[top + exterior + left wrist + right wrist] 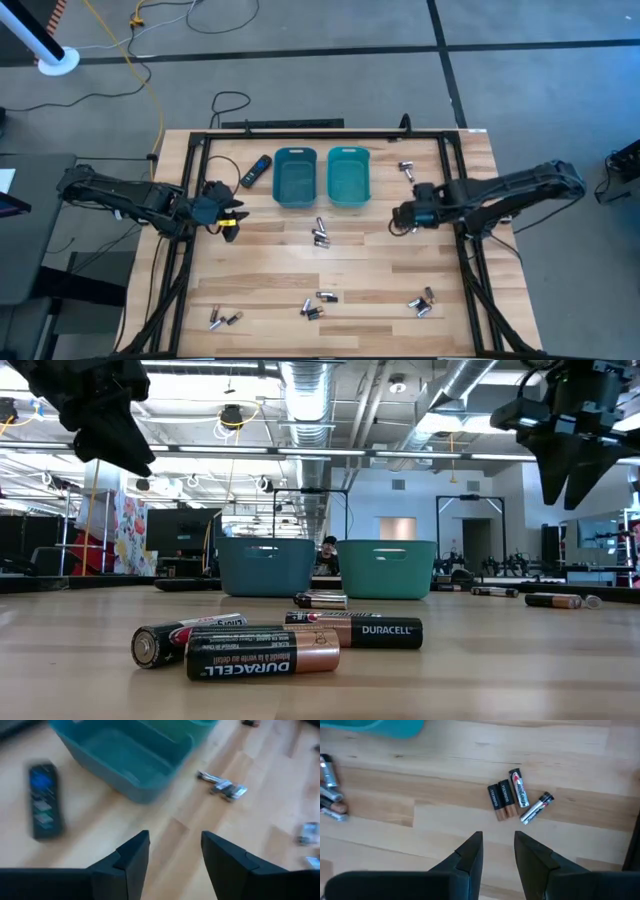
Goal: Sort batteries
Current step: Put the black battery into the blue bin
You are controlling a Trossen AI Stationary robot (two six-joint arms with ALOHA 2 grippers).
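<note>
Several small cylindrical batteries lie in loose clusters on the pale plank worktop, below two smooth teal bins that show bare floors. The left claw hangs empty with fingers parted near the worktop's left edge. The right claw, partly open, holds nothing.

Lighting's pretty even and bright, mostly from ceiling strip lights in the low view. Left wrist view is badly motion-blurred, the remote and teal bin smeared. Nearest batteries look sharp.
</note>
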